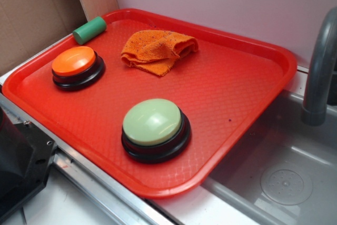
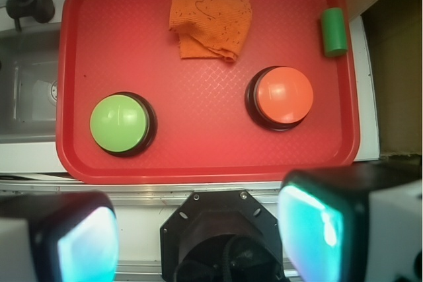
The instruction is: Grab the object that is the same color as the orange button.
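I see the crumpled orange terry-cloth rag point(image 2: 211, 26) near the red plastic tray's point(image 2: 198, 156) far edge; gripper point(image 2: 198, 236) open, empty, hovering off the tray's near edge.

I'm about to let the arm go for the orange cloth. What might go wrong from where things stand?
1. The crumpled orange terry cloth lies flat on the red plastic tray, so the end effector may pinch only a thin fold, or scrape the tray.
2. The glossy orange dome button sits nearby in the same colour; a colour-guided reach might land there instead.
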You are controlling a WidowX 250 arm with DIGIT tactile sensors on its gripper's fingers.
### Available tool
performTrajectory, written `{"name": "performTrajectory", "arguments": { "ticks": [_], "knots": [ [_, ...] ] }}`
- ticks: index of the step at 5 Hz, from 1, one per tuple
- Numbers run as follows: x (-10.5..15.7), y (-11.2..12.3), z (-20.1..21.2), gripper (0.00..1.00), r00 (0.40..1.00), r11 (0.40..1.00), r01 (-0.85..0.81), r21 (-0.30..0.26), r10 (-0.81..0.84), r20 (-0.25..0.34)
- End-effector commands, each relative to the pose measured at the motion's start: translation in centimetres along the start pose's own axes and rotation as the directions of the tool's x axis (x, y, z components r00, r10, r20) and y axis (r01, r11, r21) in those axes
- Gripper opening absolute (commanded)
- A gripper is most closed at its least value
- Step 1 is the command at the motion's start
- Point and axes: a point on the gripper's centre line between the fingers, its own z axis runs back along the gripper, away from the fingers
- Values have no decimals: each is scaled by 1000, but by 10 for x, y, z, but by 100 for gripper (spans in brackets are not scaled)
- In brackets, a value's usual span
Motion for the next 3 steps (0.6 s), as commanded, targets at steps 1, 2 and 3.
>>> {"name": "performTrajectory", "arguments": {
  "ticks": [1, 2, 3],
  "knots": [
    [0, 0, 0, 100, 1000, 1000, 0, 0, 0, 0],
    [22, 10, -19, 100, 1000, 999, -24, 21, 24, 12],
    [38, 13, -39, 100, 997, 999, -42, 26, 40, 67]
  ]
}}
